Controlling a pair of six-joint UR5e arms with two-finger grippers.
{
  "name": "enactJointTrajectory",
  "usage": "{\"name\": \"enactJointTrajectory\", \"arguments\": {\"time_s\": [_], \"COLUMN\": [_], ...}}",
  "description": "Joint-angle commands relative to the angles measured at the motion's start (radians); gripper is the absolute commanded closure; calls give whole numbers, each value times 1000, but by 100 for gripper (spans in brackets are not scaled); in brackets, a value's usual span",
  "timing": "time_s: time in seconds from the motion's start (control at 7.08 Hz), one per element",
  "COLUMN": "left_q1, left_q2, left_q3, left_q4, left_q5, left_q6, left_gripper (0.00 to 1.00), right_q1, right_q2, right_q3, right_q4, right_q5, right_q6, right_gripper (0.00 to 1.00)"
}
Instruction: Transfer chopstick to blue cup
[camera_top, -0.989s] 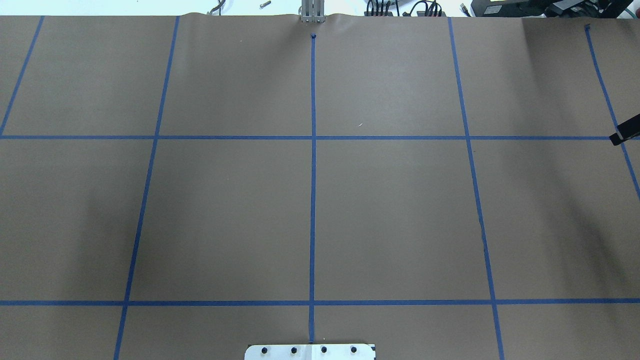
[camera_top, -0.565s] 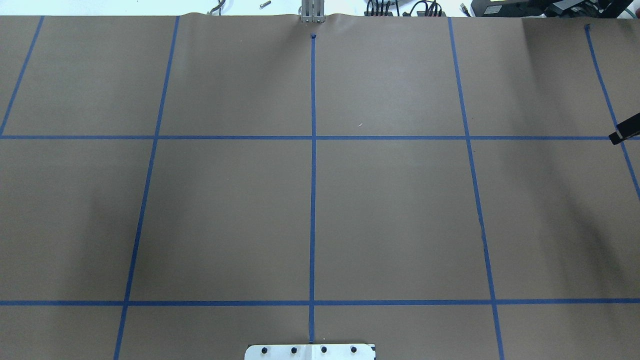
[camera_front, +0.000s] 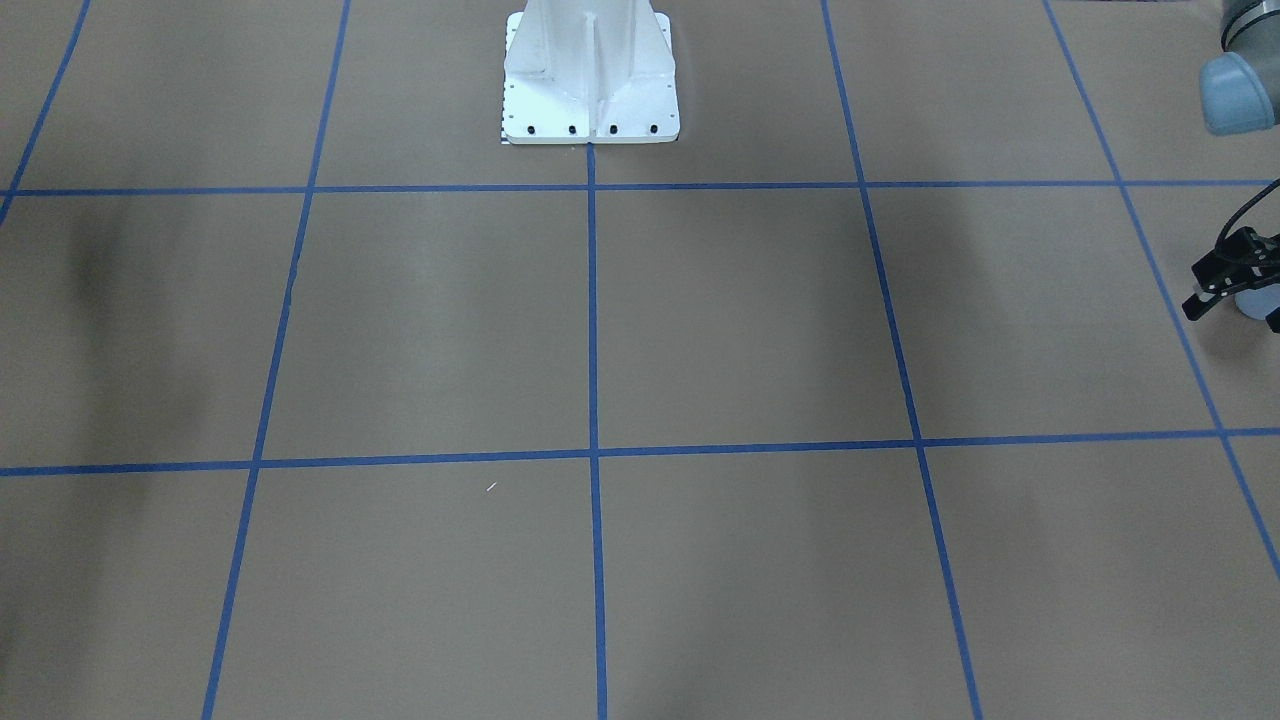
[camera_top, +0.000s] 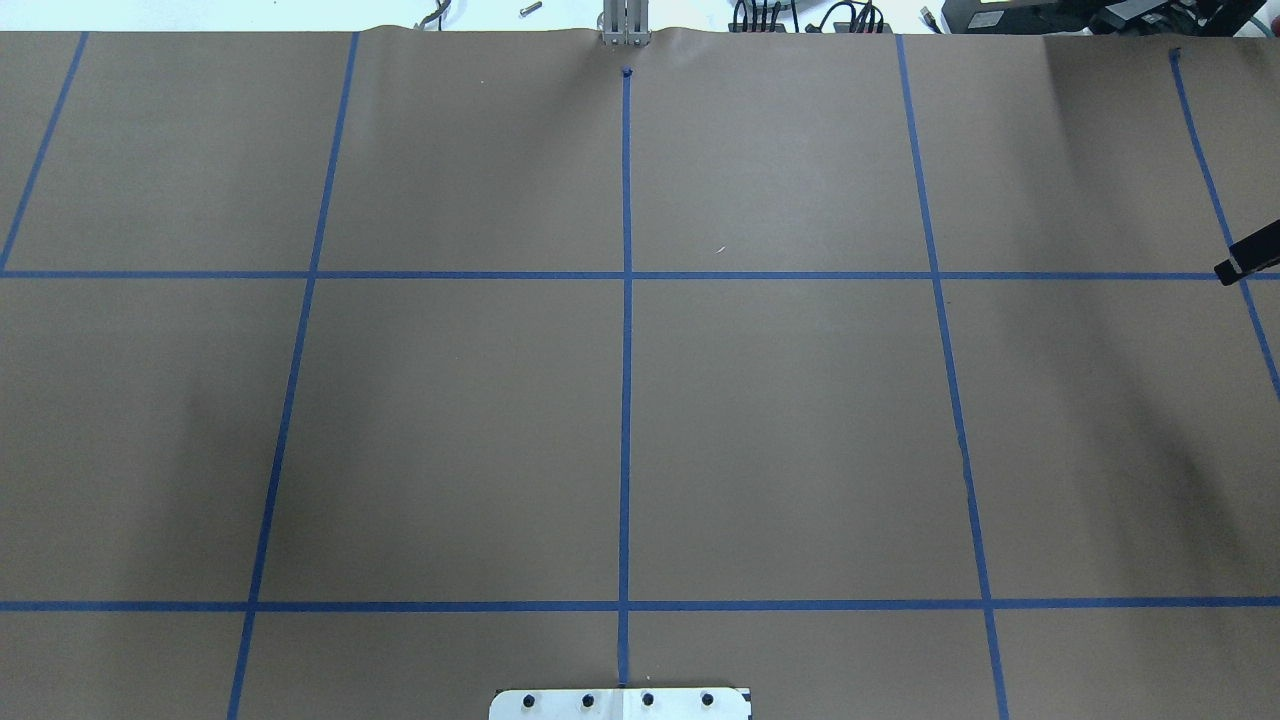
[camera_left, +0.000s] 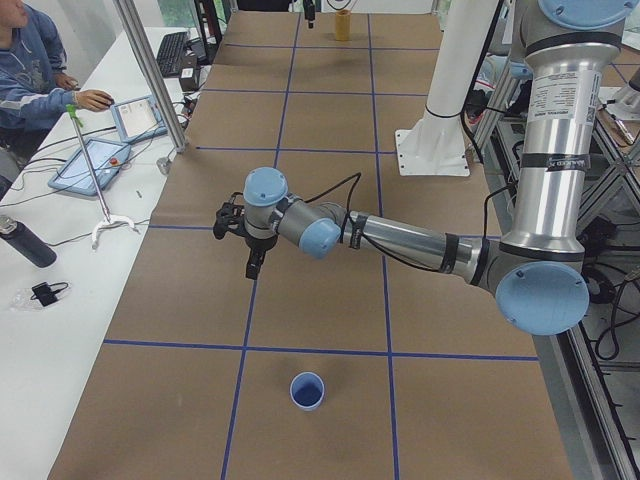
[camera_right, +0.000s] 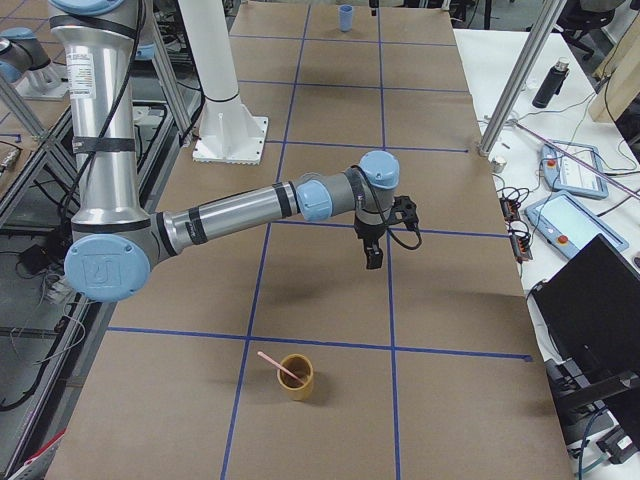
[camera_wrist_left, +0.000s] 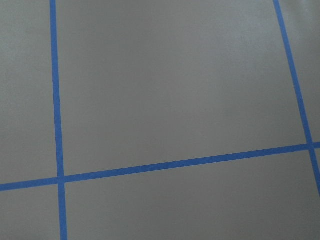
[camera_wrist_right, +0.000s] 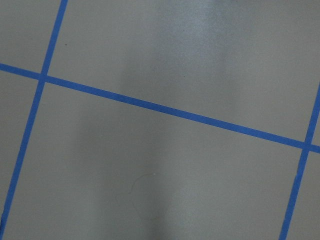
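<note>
The blue cup stands upright and empty at the table's left end; it also shows far off in the exterior right view. The pale pink chopstick leans in a yellow cup at the table's right end. My left gripper hangs above the table, well away from the blue cup; only part of it shows in the front-facing view. My right gripper hangs above the table, apart from the yellow cup; only a black tip shows in the overhead view. Both are open.
The white robot base stands at the table's near middle. Brown paper with a blue tape grid covers the table. A metal post, tablets and an operator are along the far side.
The black tip of my right gripper at the overhead view's right edge has barely moved. Nothing else has changed.
</note>
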Motion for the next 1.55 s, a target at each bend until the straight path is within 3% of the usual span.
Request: {"name": "enactJointTrajectory", "arguments": {"time_s": [0.0, 0.56, 0.71, 0.99, 1.27, 1.41], "left_q1": [3, 2, 0, -15, -139, -208], "left_q2": [1, 30, 50, 131, 127, 114], "left_q3": [1, 10, 10, 16, 163, 284], "left_q4": [-11, -14, -43, -76, -73, -76], "left_q5": [-4, -4, -4, -2, 1, -4], "left_q6": [1, 8, 20, 246, 462, 608], "left_gripper": [2, 2, 2, 2, 2, 2], "right_q1": [-1, -1, -1, -1, -1, -1], "right_q2": [3, 5, -4, -5, -1, 0], "right_q3": [2, 0, -18, -43, -43, -38], "right_q4": [0, 17, 91, 120, 120, 120], "right_q5": [3, 18, 18, 18, 18, 18], "right_q6": [2, 2, 8, 45, 47, 48], "right_gripper": [0, 0, 0, 0, 0, 0]}}
